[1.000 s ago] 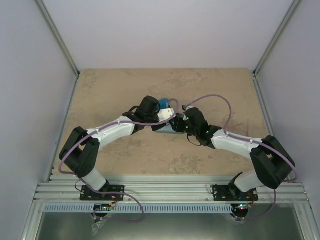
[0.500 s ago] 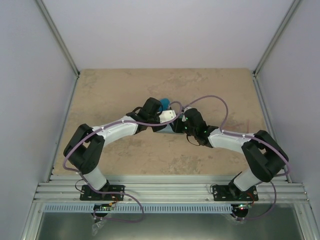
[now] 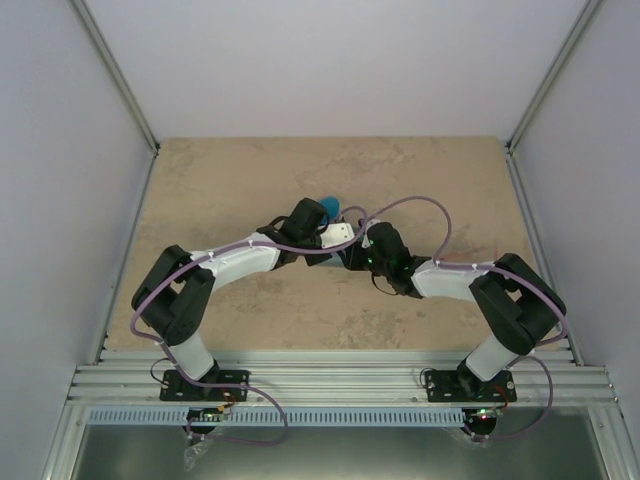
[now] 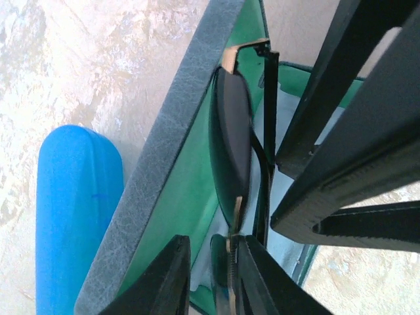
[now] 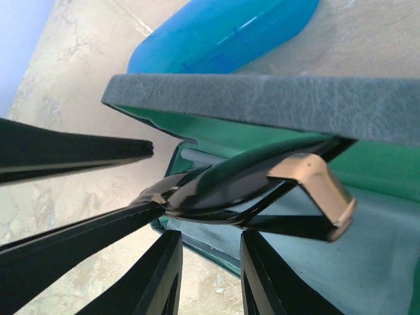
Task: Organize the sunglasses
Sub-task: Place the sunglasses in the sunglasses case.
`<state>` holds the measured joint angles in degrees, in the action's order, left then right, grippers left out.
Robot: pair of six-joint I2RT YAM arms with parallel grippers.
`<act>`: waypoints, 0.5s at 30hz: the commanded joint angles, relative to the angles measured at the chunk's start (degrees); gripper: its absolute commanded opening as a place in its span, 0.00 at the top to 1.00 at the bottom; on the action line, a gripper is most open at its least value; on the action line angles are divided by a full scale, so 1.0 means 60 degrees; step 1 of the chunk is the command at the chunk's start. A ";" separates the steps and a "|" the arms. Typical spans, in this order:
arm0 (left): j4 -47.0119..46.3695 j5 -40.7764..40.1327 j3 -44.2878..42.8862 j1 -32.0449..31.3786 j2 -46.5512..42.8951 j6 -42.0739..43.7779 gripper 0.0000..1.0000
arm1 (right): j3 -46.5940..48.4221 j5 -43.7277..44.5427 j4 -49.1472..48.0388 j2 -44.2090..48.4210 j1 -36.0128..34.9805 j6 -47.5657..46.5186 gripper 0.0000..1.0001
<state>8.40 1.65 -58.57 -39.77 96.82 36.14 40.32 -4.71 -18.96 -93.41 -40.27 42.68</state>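
The dark wire-framed sunglasses lie folded inside the open grey-blue rectangular case, on its green lining and a light blue cloth. My left gripper stands open astride one end of the sunglasses. One finger rests against the frame and the other is clear of it. From the opposite side my right gripper is open just above the case's near rim, its fingers below the glasses' temple and holding nothing. In the top view both grippers meet at mid-table and hide the case. No red-orange pair is in view.
A glossy blue oval case lies shut right beside the grey-blue case, on its far side, and peeks out behind the left wrist. The two grippers' fingers crowd close together over the case. Bare mottled tabletop surrounds them.
My left gripper's jaws have parted from shut. Both grippers have come down a little lower over the table.
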 commanded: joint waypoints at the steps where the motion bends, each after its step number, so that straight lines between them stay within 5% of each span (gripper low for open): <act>1: 0.0115 0.0334 -0.0249 -0.0083 0.0026 -0.0118 0.74 | -0.0336 0.0146 -0.0725 -0.0070 0.0026 -0.0005 0.75; 15: 0.0588 0.0916 -0.0334 -0.0074 -0.0712 -0.0863 0.44 | -0.1047 0.0356 -0.0518 0.0733 0.0018 -0.0012 0.73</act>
<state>12.03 6.15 -59.83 -39.99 95.90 33.34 35.38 -4.05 -21.37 -92.07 -40.27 42.85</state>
